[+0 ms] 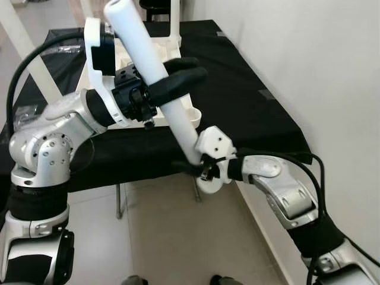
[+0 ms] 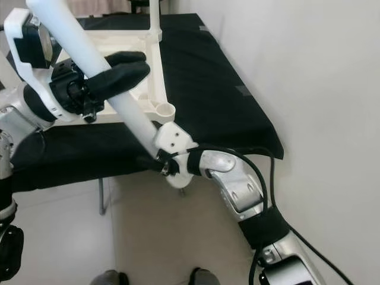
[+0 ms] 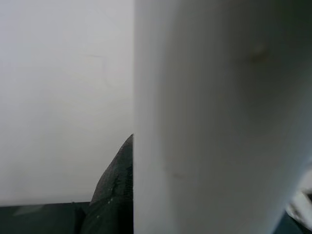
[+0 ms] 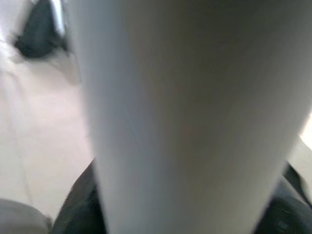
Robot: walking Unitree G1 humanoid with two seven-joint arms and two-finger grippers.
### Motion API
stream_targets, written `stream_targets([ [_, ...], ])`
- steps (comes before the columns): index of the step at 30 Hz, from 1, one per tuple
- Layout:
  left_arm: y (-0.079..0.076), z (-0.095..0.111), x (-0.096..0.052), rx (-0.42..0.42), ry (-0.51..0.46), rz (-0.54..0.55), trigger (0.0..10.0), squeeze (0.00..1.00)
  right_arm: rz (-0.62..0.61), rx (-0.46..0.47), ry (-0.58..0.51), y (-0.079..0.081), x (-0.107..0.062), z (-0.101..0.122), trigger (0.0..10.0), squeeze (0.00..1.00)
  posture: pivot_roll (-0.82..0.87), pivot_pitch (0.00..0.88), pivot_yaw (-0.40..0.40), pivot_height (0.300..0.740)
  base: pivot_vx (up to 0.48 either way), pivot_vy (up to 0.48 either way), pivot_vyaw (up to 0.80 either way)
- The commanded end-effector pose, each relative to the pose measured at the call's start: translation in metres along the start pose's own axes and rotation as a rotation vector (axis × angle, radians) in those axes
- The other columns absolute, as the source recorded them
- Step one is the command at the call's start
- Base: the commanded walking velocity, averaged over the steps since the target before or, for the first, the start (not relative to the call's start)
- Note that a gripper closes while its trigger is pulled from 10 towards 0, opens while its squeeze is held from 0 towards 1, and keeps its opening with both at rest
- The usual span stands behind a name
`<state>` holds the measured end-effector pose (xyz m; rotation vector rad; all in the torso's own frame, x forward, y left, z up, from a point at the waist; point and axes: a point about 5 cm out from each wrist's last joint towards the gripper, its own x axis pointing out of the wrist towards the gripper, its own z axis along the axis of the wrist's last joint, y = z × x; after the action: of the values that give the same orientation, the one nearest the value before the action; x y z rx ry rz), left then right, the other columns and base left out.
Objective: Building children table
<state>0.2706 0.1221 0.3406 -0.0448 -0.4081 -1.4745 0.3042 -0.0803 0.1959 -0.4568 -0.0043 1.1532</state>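
Observation:
I hold a long white table leg [image 1: 155, 71] tilted in the air in front of the black-covered table [image 1: 249, 101]. My left gripper [image 1: 184, 77] is shut around its upper half, black fingers wrapped across it. My right gripper [image 1: 199, 169] is shut on its lower end, just off the table's front edge. The white children's table top [image 2: 133, 44] lies upside down on the black cloth, and its open corner socket [image 2: 164, 109] sits close behind the leg. The leg [image 3: 219, 122] is very close in the left wrist view beside one black finger [image 3: 114, 195], and the leg [image 4: 185, 112] is equally close in the right wrist view.
A fitted white leg [image 2: 154, 18] stands up at the table top's far corner, and another white leg [image 1: 27, 50] slants at the left. A white wall [image 1: 332, 71] runs along the right side. Tiled floor [image 1: 172, 237] lies below the table's front edge.

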Motion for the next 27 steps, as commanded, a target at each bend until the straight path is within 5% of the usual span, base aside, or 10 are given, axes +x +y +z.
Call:
stream_targets([
  [1,-0.008,-0.011,0.007,-0.085,0.032,-0.113,0.0,0.0,-0.024,0.003,0.01,-0.006,-0.003,0.0,10.0,1.0,-0.01,0.141,-0.05,0.74,0.0,0.0,0.0],
  [4,-0.013,0.002,0.015,-0.075,0.033,-0.273,0.0,0.0,0.064,0.027,0.014,0.0,-0.002,-0.002,10.0,1.0,-0.01,0.14,-0.055,0.74,0.0,0.0,0.0],
  [6,-0.015,0.006,0.019,-0.065,0.035,-0.318,0.0,0.0,0.09,0.03,0.024,0.003,-0.001,-0.004,10.0,0.78,-0.01,0.14,-0.056,0.74,0.0,0.0,0.0],
  [7,-0.017,0.009,0.021,-0.057,0.035,-0.353,0.0,0.0,0.109,0.039,0.026,0.006,0.001,-0.005,10.0,0.31,-0.01,0.141,-0.058,0.74,0.0,0.0,0.0],
  [8,-0.017,0.009,0.021,-0.057,0.035,-0.353,0.0,0.0,0.109,0.039,0.026,0.006,0.001,-0.005,10.0,0.31,-0.01,0.141,-0.058,0.74,0.0,0.0,0.0],
  [9,-0.02,0.01,0.026,-0.048,0.046,-0.43,0.0,0.0,0.131,0.095,-0.006,0.01,0.009,-0.002,10.0,0.0,-0.01,0.141,-0.057,0.74,0.0,0.0,0.0],
  [12,-0.021,0.01,0.027,-0.042,0.05,-0.456,0.0,0.0,0.137,0.119,-0.017,0.011,0.012,-0.001,10.0,0.0,-0.01,0.14,-0.058,0.74,0.0,0.0,0.0],
  [13,-0.022,0.01,0.029,-0.034,0.053,-0.471,0.0,0.0,0.159,0.146,-0.03,0.014,0.015,0.0,2.0,0.0,-0.01,0.141,-0.058,0.74,0.0,0.0,0.0],
  [14,-0.022,0.011,0.03,-0.028,0.055,-0.481,0.0,0.0,0.178,0.163,-0.037,0.016,0.016,0.001,0.0,0.0,-0.01,0.142,-0.058,0.74,0.0,0.0,0.0],
  [27,-0.015,0.021,0.037,0.017,0.047,-0.514,0.0,0.0,0.146,0.249,-0.07,0.012,0.016,0.0,0.0,0.0,-0.02,0.14,-0.059,0.74,0.0,0.0,0.0],
])
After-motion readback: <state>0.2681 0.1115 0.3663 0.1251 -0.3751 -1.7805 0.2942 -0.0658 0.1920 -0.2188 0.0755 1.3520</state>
